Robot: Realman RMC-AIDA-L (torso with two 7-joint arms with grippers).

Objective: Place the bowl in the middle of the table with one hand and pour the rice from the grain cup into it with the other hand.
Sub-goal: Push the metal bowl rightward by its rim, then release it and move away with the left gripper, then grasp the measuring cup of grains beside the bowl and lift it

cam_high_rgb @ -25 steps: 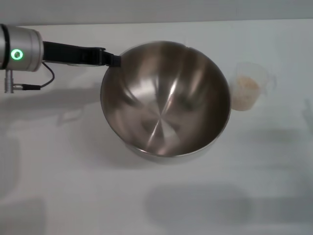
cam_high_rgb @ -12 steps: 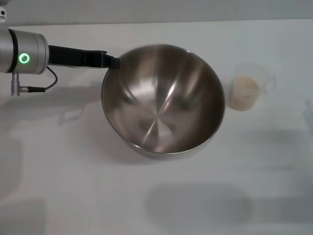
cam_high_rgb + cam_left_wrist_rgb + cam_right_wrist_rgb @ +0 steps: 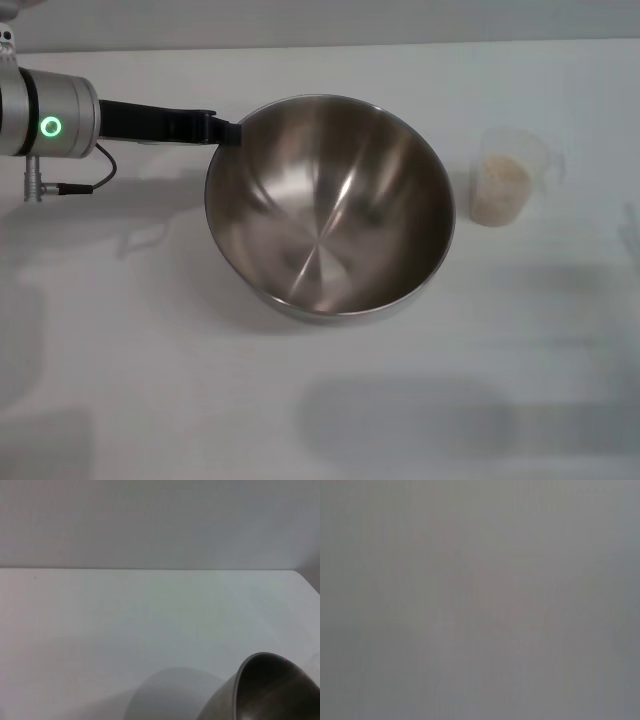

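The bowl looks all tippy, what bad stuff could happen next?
The bowl is tilted, gripped only at its rim by the left hand, so it could slip and clang onto the table. It also sits close to the grain cup, so a swing that way might knock the cup over and spill the rice.

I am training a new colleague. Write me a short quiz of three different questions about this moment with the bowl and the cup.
1. True or false: the bowl already holds the rice.
2. Which gripper is at the bowl's rim? A) left B) right C) both
3. Fill in: the grain cup stands on the table on the robot's ____ side of the bowl.

Key:
1. False. The bowl is empty and the rice is in the grain cup.
2. A. The left gripper meets the rim; the right one is not in view.
3. Right, apart from the bowl.
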